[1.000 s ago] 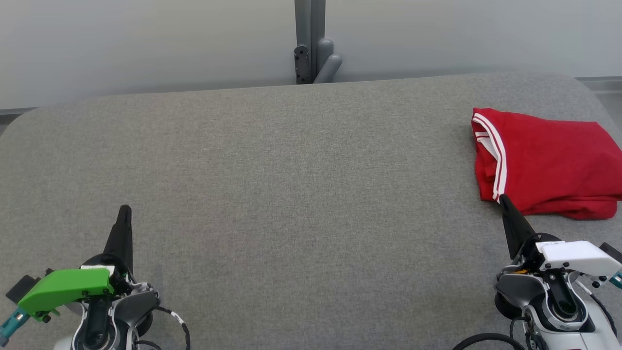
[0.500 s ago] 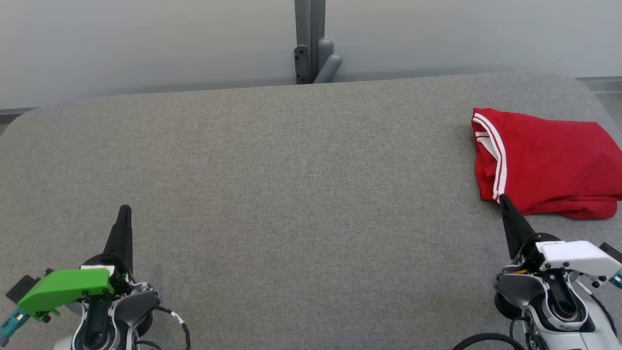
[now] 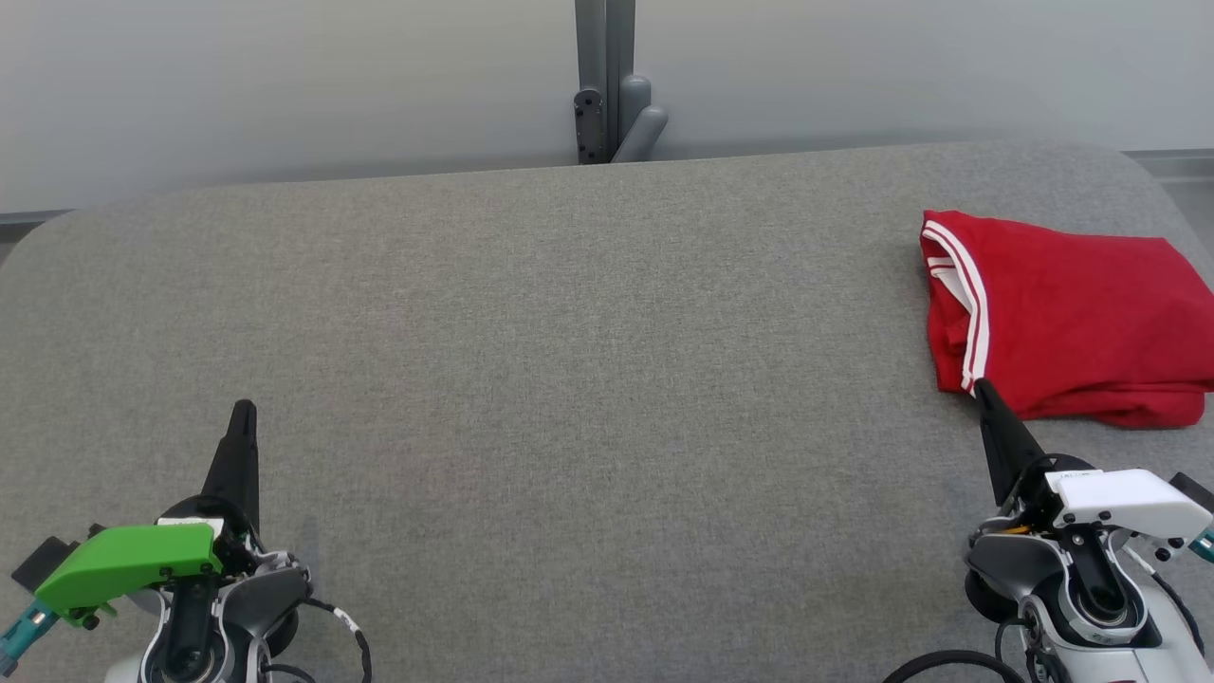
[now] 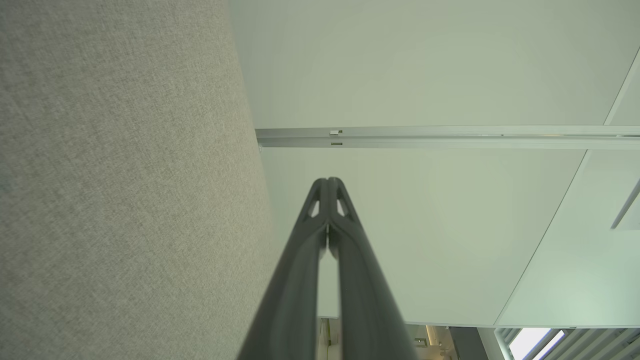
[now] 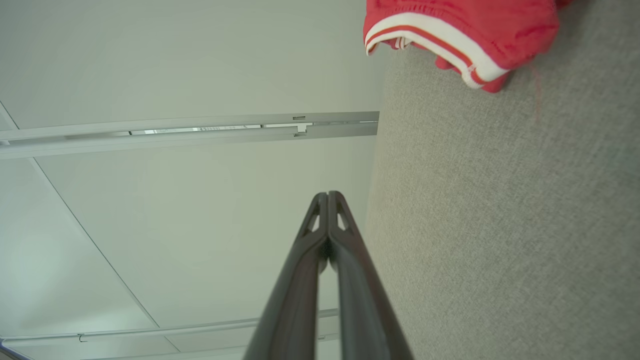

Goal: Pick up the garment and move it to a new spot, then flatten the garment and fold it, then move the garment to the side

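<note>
A red garment with white stripes lies folded at the far right of the grey table; its striped edge also shows at the top of the right wrist view. My right gripper is shut and empty, its tip just in front of the garment's near left corner; whether it touches the cloth I cannot tell. Its closed fingers point past the table edge. At the lower left, my left gripper is shut on nothing, far from the garment, fingers pressed together.
A grey post with a bracket stands behind the table's far edge, against a pale wall. The garment reaches the head view's right border. Wide bare grey cloth surface stretches between the two grippers.
</note>
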You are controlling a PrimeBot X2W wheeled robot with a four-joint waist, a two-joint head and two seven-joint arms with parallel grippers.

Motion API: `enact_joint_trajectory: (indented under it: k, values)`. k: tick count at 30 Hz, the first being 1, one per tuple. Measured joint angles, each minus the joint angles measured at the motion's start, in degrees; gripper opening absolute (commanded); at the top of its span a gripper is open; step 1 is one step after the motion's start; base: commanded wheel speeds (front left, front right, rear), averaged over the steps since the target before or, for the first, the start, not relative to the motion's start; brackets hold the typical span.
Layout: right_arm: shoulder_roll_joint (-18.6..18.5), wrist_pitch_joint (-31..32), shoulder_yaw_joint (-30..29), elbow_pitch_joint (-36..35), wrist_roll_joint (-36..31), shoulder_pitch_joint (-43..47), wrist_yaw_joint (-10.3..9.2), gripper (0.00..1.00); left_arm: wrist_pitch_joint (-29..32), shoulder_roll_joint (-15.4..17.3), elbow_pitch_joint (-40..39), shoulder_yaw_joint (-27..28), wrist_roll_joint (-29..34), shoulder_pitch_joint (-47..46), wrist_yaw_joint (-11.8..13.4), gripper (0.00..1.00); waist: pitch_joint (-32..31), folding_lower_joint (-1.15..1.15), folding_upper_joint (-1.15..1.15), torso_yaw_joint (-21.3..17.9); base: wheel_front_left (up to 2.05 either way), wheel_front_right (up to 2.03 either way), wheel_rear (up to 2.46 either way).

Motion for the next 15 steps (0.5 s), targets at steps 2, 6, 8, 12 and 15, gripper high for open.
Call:
enact_joint_trajectory:
  k: [2, 6, 8, 12, 15]
  values:
    - [-0.1, -0.1, 0.1, 0.0, 0.2, 0.0, 0.00, 0.00, 0.0, 0.0, 0.0, 0.0, 0.0, 0.0, 0.0, 0.00, 0.0, 0.00, 0.00, 0.0, 0.00, 0.00, 0.00]
    - [-0.2, -0.2, 0.3, 0.0, 0.3, 0.0, 0.00, 0.00, 0.0, 0.0, 0.0, 0.0, 0.0, 0.0, 0.0, 0.00, 0.0, 0.00, 0.00, 0.0, 0.00, 0.00, 0.00]
    - [-0.2, -0.3, 0.4, 0.0, 0.3, 0.0, 0.00, 0.00, 0.0, 0.0, 0.0, 0.0, 0.0, 0.0, 0.0, 0.00, 0.0, 0.00, 0.00, 0.0, 0.00, 0.00, 0.00]
    - [-0.4, -0.4, 0.5, 0.0, 0.4, 0.0, 0.00, 0.00, 0.0, 0.0, 0.0, 0.0, 0.0, 0.0, 0.0, 0.00, 0.0, 0.00, 0.00, 0.0, 0.00, 0.00, 0.00]
    - [-0.5, -0.5, 0.7, 0.0, 0.6, 0.0, 0.00, 0.00, 0.0, 0.0, 0.0, 0.0, 0.0, 0.0, 0.0, 0.00, 0.0, 0.00, 0.00, 0.0, 0.00, 0.00, 0.00]
